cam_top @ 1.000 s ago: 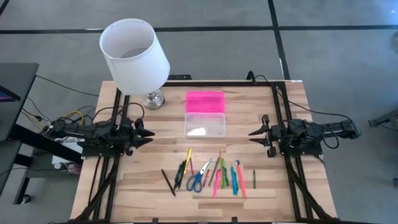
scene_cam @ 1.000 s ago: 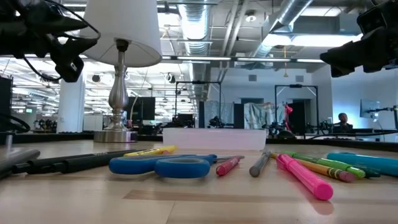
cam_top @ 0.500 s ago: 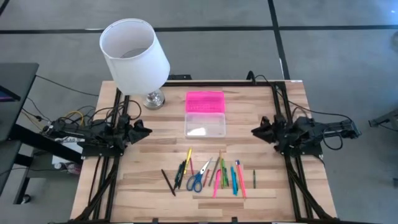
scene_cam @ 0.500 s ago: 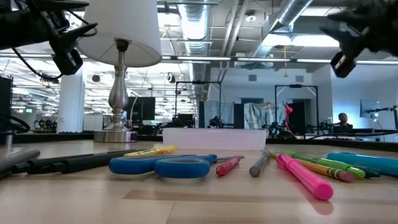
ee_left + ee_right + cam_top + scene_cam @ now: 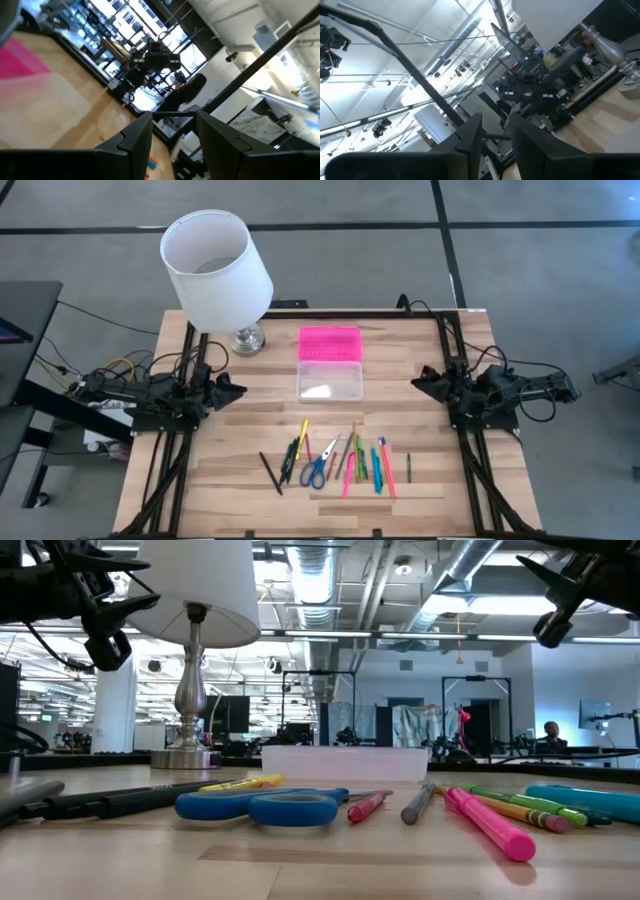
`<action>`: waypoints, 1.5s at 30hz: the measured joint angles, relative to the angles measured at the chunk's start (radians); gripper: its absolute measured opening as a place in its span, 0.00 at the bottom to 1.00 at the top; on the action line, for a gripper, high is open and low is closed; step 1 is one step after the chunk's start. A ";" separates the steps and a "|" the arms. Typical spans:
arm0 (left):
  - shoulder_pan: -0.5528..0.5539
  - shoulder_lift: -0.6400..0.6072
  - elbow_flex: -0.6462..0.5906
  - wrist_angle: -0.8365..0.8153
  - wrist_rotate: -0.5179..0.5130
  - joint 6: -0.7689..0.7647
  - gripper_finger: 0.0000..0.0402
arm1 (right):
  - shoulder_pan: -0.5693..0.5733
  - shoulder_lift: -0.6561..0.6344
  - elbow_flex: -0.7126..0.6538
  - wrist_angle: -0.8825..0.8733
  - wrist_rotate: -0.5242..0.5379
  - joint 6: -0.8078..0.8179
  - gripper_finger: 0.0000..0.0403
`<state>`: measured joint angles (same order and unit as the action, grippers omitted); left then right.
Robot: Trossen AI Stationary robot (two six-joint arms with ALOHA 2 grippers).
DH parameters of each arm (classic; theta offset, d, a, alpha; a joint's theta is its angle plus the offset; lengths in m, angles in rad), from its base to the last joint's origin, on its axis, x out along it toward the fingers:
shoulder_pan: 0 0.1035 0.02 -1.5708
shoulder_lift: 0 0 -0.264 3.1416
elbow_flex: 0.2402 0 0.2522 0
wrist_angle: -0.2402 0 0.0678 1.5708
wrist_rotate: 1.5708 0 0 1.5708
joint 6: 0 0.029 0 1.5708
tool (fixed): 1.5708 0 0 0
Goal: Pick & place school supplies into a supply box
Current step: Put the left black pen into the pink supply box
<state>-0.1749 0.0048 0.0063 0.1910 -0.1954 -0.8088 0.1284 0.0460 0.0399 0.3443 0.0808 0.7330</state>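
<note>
Lying loose at 6 o'clock on the tabletop (image 5: 420, 340): school supplies (image 5: 335, 460), scissors (image 5: 316, 470) included, none packed yet. Left hand (image 5: 232, 389) at 9 o'clock and right hand (image 5: 420, 381) at 3 o'clock, both raised, parted, empty. Supply box (image 5: 329, 363) sits centre, pink lid flipped open toward 12. Everything's left to do.

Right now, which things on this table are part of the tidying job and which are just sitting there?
For the job: row of coloured pens, pencils and markers; blue-handled scissors; clear plastic box with pink lid.

Just there: white-shaded lamp on silver base.
</note>
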 joint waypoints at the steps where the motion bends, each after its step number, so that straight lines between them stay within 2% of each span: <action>1: 0.000 0.000 0.000 -0.002 0.000 -0.020 0.38 | -0.001 0.000 0.000 0.000 0.005 -0.001 0.23; 5: 0.001 0.000 0.000 -0.001 -0.053 0.001 0.38 | -0.018 0.000 0.000 0.003 0.076 -0.084 0.23; 10: 0.002 0.000 0.000 0.010 -0.113 0.046 0.38 | -0.043 0.000 0.001 0.054 0.152 -0.048 0.23; 16: 0.001 -0.001 0.006 0.158 -0.053 0.130 0.38 | -0.058 0.000 0.005 0.181 0.100 -0.118 0.23; 19: 0.001 0.002 0.050 0.163 -0.046 0.210 0.38 | -0.049 0.016 0.041 0.181 0.098 -0.176 0.23; 28: 0.001 0.040 0.186 0.170 -0.042 0.434 0.38 | -0.004 0.246 0.227 0.180 0.094 -0.439 0.23; 34: 0.001 0.080 0.206 0.206 -0.075 0.503 0.38 | 0.024 0.415 0.363 0.179 0.074 -0.597 0.23; 38: 0.001 0.106 0.208 0.275 -0.058 0.484 0.38 | 0.049 0.507 0.455 0.179 0.056 -0.697 0.23; 41: 0.001 0.131 0.208 0.276 0.010 0.482 0.38 | 0.055 0.557 0.519 0.161 0.052 -0.689 0.23; 45: 0.000 0.202 0.208 0.273 0.046 0.446 0.38 | 0.041 0.629 0.600 -0.008 0.051 -0.615 0.23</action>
<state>-0.1749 0.2069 0.2142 0.4644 -0.1491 -0.3629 0.1691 0.6751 0.6398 0.3366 0.1322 0.1177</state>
